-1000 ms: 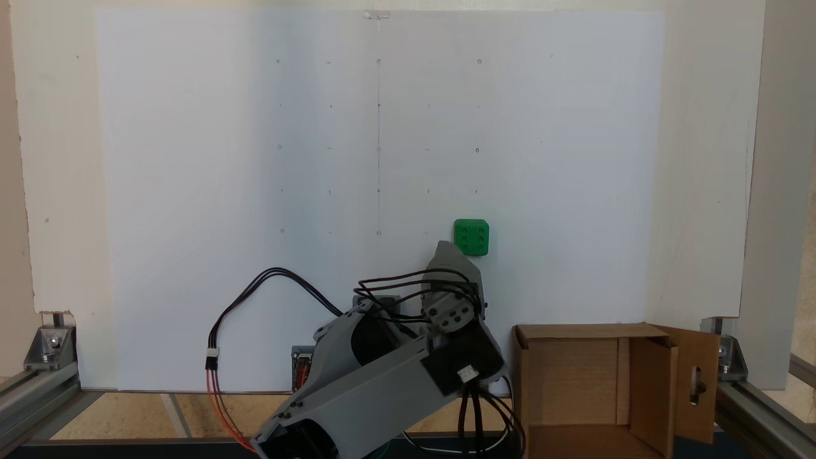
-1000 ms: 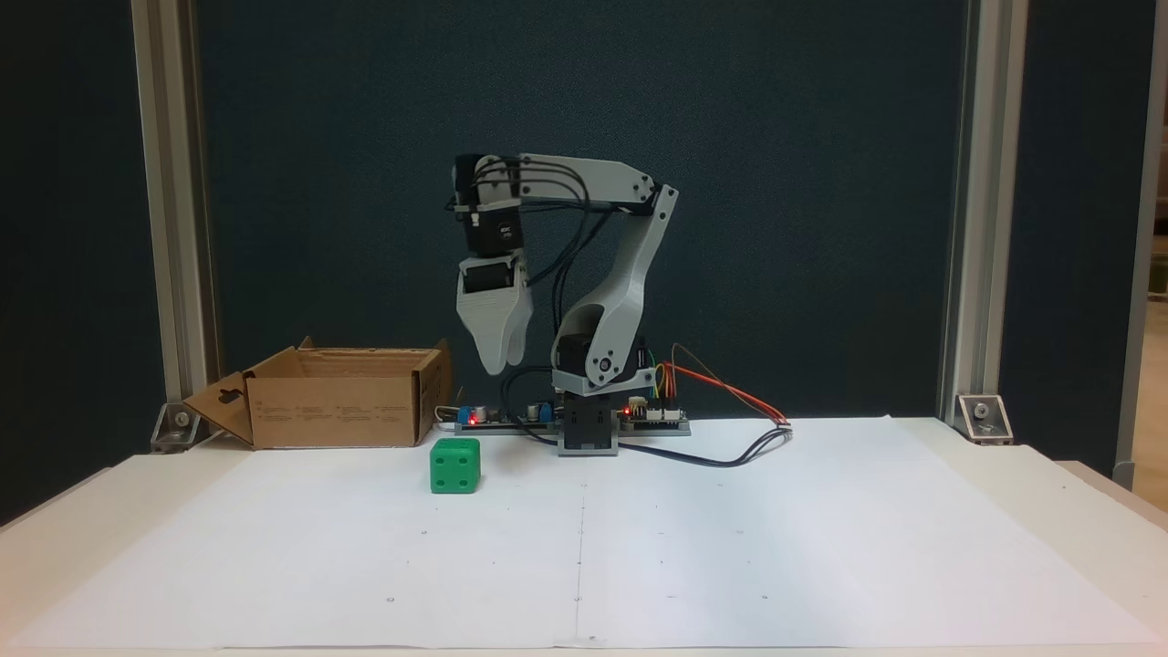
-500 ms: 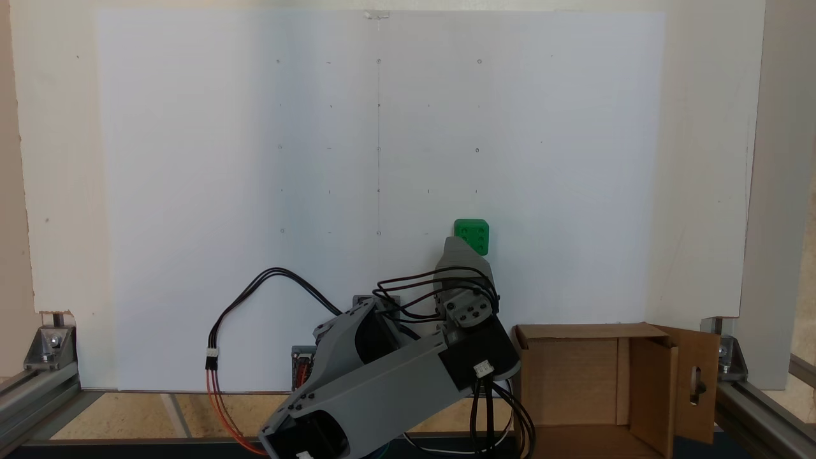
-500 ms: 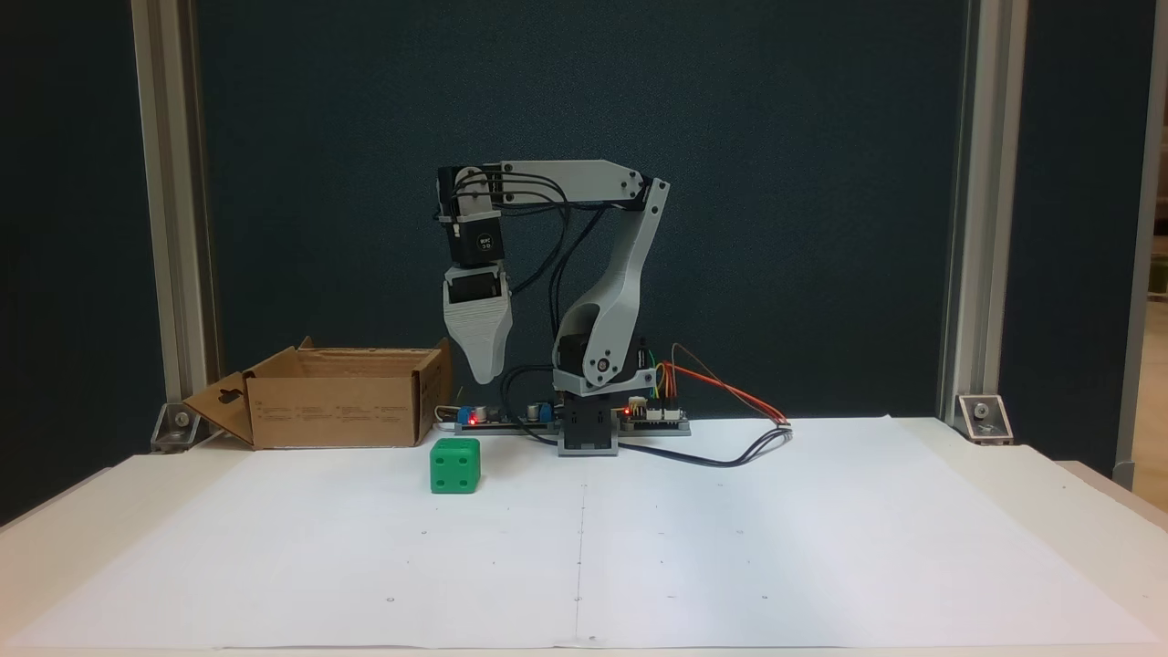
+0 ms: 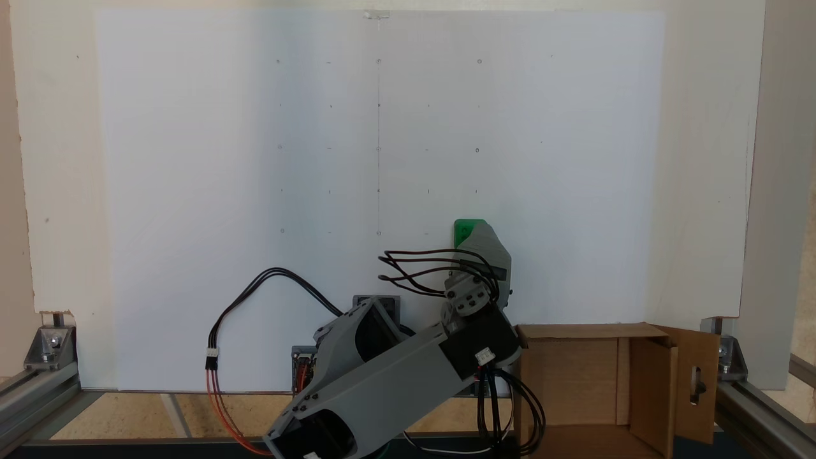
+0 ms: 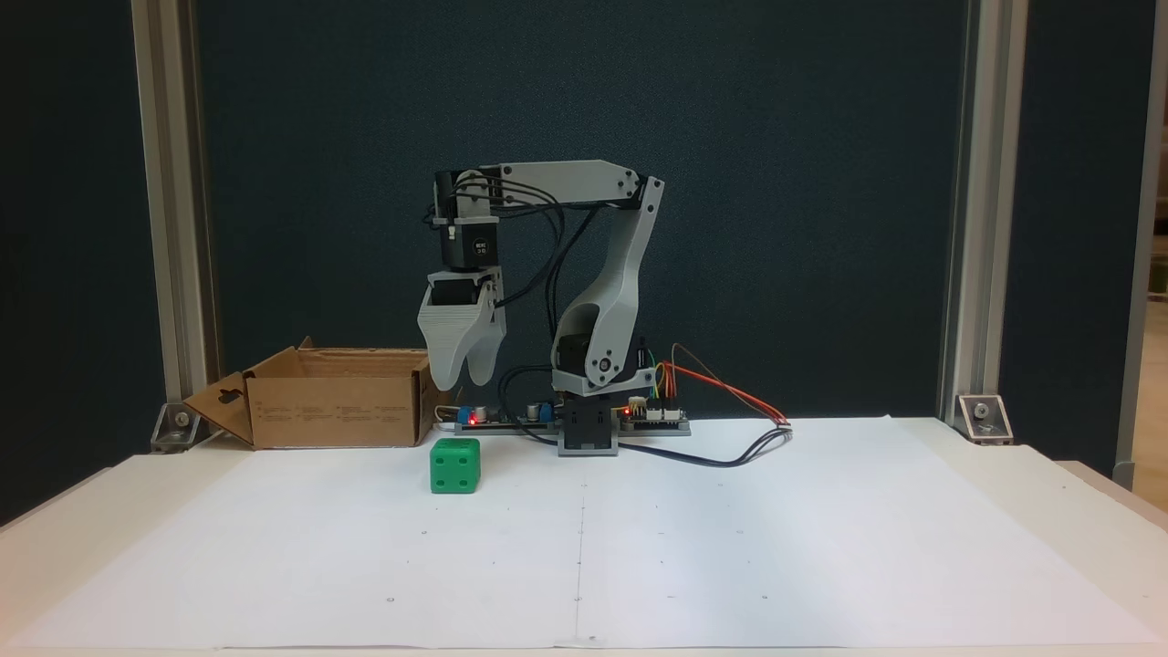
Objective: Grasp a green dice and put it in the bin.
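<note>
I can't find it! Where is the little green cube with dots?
In a fixed view, the small green dice sits on the white paper, below the open gripper, just right of the brown cardboard box.

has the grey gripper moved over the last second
Yes. In a fixed view the grey gripper has shifted left, toward the brown cardboard box, now hanging above the small green dice, jaws parted.

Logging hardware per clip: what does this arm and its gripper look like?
Light grey printed links on black servo motors, one with a round white sticker. Loops of black cable run along the arm; orange, red and yellow wires leave the base. The gripper has pale grey, tapered, ribbed jaws.
</note>
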